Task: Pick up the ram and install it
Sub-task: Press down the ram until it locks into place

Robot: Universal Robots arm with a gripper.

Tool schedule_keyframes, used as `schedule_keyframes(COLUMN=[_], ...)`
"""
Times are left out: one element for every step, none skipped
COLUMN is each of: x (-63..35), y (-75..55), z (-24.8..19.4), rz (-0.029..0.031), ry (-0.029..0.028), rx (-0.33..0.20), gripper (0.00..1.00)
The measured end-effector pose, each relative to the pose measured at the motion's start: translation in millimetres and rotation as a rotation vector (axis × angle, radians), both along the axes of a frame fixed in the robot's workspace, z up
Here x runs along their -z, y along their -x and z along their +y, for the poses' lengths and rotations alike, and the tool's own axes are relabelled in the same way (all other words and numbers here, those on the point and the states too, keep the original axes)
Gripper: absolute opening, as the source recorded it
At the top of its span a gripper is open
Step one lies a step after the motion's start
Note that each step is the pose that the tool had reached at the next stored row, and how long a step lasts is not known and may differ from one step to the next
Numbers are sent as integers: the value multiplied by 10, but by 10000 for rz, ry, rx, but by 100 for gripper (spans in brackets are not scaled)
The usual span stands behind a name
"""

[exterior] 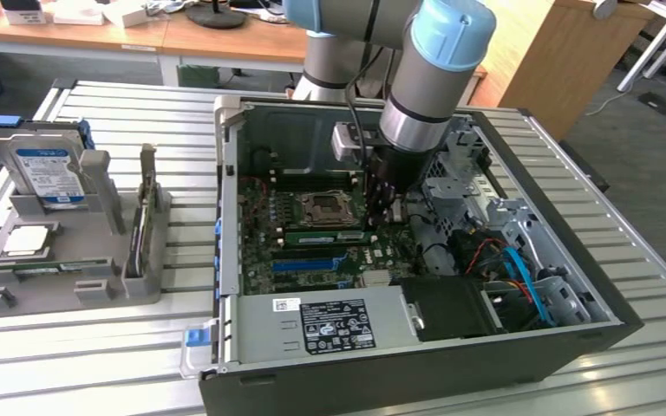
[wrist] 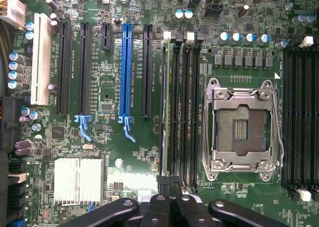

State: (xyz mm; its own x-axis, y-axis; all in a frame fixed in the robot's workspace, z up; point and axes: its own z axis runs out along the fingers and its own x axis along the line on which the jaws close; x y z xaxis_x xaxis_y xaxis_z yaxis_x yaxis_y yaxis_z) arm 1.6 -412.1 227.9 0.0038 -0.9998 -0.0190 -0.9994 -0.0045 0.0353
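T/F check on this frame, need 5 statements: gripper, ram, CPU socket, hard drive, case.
1. The gripper is shut. True.
2. The gripper hangs over the grey fixture. False: it is inside the open case, over the motherboard.
3. The CPU socket is empty. True.
4. The hard drive is mounted in the case. False: it stands in the fixture, at the exterior view's left.
5. A green ram sits in the slots beside the socket. True.

A slatted metal bench [exterior: 114, 347] carried two things. At the exterior view's left stood a grey holder block [exterior: 101, 286] with parts slotted in it; just to its right sat an open black computer case [exterior: 426, 364], side panel off.
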Motion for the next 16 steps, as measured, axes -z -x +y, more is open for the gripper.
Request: schedule_keyframes(x=[6, 9, 8, 8, 9, 9, 15, 19, 20, 20, 20, 20, 20, 24, 29, 32], y=[0, 0, 0, 0, 0, 0, 0, 0, 0, 0, 0, 0, 0, 0, 0, 0], z=[0, -1, -1, -1, -1, 0, 0, 0, 0, -1, 0, -1, -1, 0, 0, -1], rz=[1, 1, 1, 2, 1, 1, 0, 0, 1, 1, 1, 1, 2, 1, -1, 0], ry=[1, 3, 3, 4, 4, 3, -2, -1, 2, 3, 3, 3, 3, 0, -1, 2], rx=[0, 0, 0, 0, 0, 0, 0, 0, 0, 0, 0, 0, 0, 0, -1, -1], gripper=[11, 11, 11, 11, 11, 11, 11, 11, 11, 11, 11, 11, 11, 11, 11, 11])
